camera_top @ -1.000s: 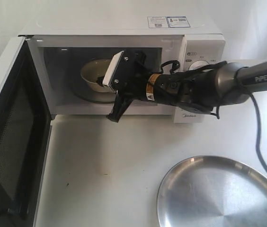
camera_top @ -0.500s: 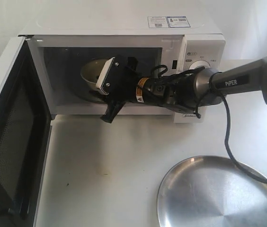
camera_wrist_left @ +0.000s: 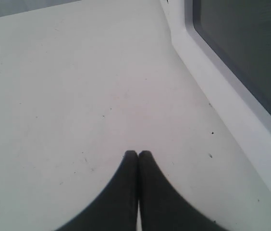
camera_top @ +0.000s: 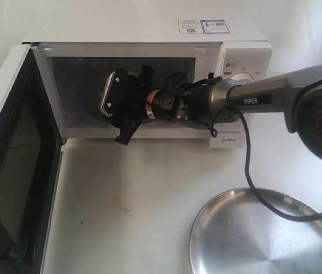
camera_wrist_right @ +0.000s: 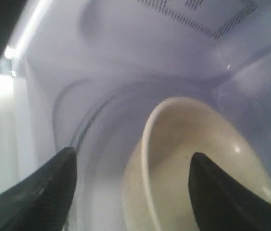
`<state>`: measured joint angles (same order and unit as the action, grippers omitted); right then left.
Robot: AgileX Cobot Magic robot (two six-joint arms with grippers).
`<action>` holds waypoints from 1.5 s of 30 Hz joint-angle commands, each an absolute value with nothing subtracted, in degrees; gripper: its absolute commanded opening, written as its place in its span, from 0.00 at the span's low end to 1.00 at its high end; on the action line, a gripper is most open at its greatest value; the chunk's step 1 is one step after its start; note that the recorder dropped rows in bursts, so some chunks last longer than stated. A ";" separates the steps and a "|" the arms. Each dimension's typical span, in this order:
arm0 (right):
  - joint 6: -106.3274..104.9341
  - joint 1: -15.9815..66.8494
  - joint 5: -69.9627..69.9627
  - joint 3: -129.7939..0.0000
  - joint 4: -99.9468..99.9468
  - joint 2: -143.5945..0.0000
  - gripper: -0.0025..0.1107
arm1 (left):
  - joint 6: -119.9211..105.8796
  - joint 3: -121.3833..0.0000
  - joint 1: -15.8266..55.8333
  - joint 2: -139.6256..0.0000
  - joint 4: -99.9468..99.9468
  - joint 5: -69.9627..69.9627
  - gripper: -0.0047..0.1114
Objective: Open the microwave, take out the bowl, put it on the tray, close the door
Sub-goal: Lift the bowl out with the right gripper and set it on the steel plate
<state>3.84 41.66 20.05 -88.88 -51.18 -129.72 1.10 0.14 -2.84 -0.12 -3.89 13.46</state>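
Note:
The white microwave (camera_top: 149, 31) stands at the back with its door (camera_top: 12, 165) swung wide to the left. My right gripper (camera_top: 112, 100) reaches into the cavity and covers most of the bowl in the exterior view. In the right wrist view the cream bowl (camera_wrist_right: 193, 144) sits on the glass turntable, and my right gripper (camera_wrist_right: 133, 154) is open with the bowl's near rim between its jaws, one finger over the inside and one outside. The silver tray (camera_top: 264, 234) lies at the front right. My left gripper (camera_wrist_left: 138, 153) is shut and holds nothing above the white table.
The open door's dark window (camera_wrist_left: 251, 57) and white frame run close beside the left gripper. The right arm (camera_top: 252, 100) and its black cable (camera_top: 246, 171) cross in front of the microwave's dial panel (camera_top: 242, 77). Bare white table (camera_top: 127, 194) lies between door and tray.
The right gripper has moved left and deeper into the microwave cavity, from in front of the bowl to astride its rim. Door, tray and left gripper have not moved.

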 commanded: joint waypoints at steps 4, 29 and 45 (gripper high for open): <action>8.21 43.62 10.93 -91.82 -50.95 -131.78 0.21 | 1.23 0.00 -2.71 0.00 -3.51 13.45 0.04; 3.18 60.78 -21.22 -64.94 -47.77 -103.71 0.02 | 1.23 0.00 -2.71 0.00 -3.51 13.45 0.04; 41.71 58.62 -28.56 -33.60 -56.24 -87.81 0.02 | 1.23 0.00 -2.71 0.00 -3.51 13.45 0.04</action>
<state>31.13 59.09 -28.70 -36.62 -51.19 -88.53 1.10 0.14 -2.84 -0.12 -3.89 13.46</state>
